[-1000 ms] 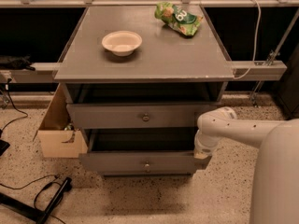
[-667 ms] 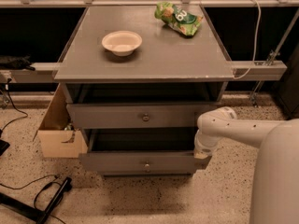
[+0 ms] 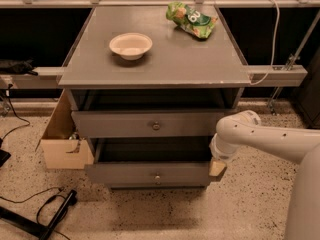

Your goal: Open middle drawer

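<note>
The gripper [image 3: 217,167] is sitting at the middle drawer's [image 3: 145,175] right end; I cannot tell its grip. One bowl [image 3: 130,45] and one bag [image 3: 192,19] are lying on top, and one box [image 3: 64,154] is standing left.

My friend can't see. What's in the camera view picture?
A white robot arm has its pincer at the right end of the middle drawer, pulled partly out of a grey cabinet. A white bowl and a green snack bag sit on top, and a cardboard box stands on the floor beside it.

The pincer [image 3: 217,167] sits at the middle drawer's [image 3: 125,174] right front corner (bowl [image 3: 130,45] on the cabinet top [image 3: 165,66] above).
</note>
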Controlling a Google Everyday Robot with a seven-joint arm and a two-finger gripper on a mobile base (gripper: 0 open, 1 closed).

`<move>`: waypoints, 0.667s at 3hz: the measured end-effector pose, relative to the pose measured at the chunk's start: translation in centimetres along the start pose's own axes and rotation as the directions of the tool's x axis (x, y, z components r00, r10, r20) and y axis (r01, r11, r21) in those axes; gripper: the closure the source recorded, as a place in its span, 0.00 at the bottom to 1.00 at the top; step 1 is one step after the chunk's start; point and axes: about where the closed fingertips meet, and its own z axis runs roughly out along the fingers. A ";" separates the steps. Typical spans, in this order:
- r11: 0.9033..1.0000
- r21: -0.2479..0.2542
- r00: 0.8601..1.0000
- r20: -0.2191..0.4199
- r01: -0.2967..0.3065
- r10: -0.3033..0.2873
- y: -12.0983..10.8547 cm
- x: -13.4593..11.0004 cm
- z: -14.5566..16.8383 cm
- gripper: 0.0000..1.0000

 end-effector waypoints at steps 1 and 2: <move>1.000 -0.012 1.000 -0.002 -0.003 0.003 0.0 0.0 1.7 0.00; 0.999 -0.052 1.000 -0.015 -0.013 0.012 0.1 0.2 6.0 0.00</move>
